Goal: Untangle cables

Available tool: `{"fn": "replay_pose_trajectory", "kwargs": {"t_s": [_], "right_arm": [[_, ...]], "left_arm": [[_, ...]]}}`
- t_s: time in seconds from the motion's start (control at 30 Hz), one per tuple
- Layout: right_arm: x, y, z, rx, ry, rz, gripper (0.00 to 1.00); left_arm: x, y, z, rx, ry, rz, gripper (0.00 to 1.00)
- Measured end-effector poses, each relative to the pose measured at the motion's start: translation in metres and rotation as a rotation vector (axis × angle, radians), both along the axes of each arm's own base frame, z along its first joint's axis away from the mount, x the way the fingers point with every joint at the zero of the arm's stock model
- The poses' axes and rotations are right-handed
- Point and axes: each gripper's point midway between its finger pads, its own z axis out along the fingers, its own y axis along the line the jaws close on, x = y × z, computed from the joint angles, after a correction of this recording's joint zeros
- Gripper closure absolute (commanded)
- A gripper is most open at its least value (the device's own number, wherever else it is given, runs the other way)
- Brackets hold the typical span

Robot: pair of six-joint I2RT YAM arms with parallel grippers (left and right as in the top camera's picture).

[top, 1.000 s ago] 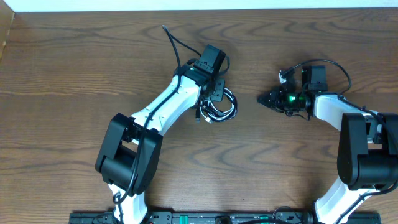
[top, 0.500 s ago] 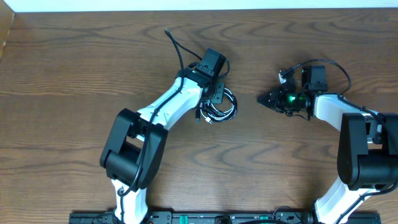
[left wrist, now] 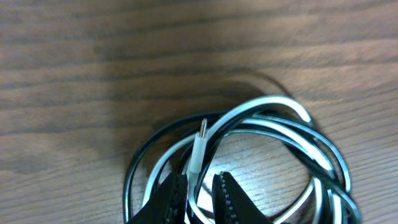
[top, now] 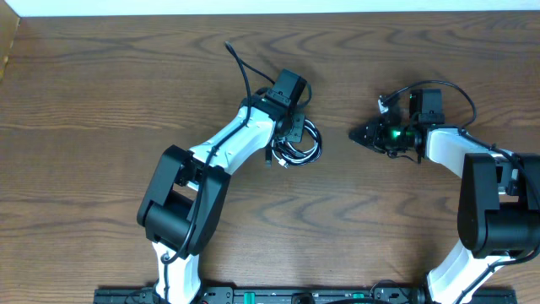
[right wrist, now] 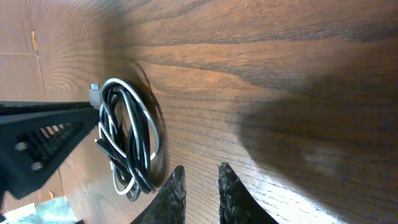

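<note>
The cables (top: 302,145), one black and one white, lie coiled together in a small bundle at mid-table. My left gripper (top: 293,135) stands right over the bundle's left side. In the left wrist view its jaws (left wrist: 200,186) are narrow around the white cable's plug (left wrist: 199,152). The plug rests against the left finger, with a thin gap to the right one. Black loops (left wrist: 323,149) and white loops (left wrist: 273,99) curve around it. My right gripper (top: 356,133) points at the bundle from the right, a short way off. Its fingers (right wrist: 200,177) are slightly apart and empty, with the cables (right wrist: 127,134) ahead.
The wooden table (top: 101,101) stretches wide on all sides of the bundle. A cardboard edge (top: 10,42) shows at the far left corner. The left gripper's body (right wrist: 43,137) sits beside the coil in the right wrist view.
My left gripper's jaws have narrowed around the white plug, and the left arm's elbow has shifted slightly right. The right arm and the bundle have not moved.
</note>
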Motion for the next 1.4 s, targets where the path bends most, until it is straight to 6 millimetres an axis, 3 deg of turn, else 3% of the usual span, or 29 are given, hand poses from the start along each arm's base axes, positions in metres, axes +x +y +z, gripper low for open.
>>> {"fn": "replay_pose_trajectory", "kwargs": {"t_s": [0.13,0.53,0.83,1.4], "right_arm": [[0.000,0.000,0.000,0.000,0.000,0.000,0.86],[0.000,0.000,0.000,0.000,0.000,0.000,0.85],[0.000,0.000,0.000,0.000,0.000,0.000,0.85],[0.000,-0.001,-0.001,-0.007,0.000,-0.004,0.85]], "left_arm": [[-0.006,0.001,-0.011,0.008,0.017,-0.003,0.92],[-0.008,0.002,-0.012,0.012,0.021,-0.005,0.92],[-0.019,0.000,0.001,-0.016,0.054,-0.021,0.92],[-0.043,-0.027,0.001,-0.058,0.106,-0.100,0.92]]}}
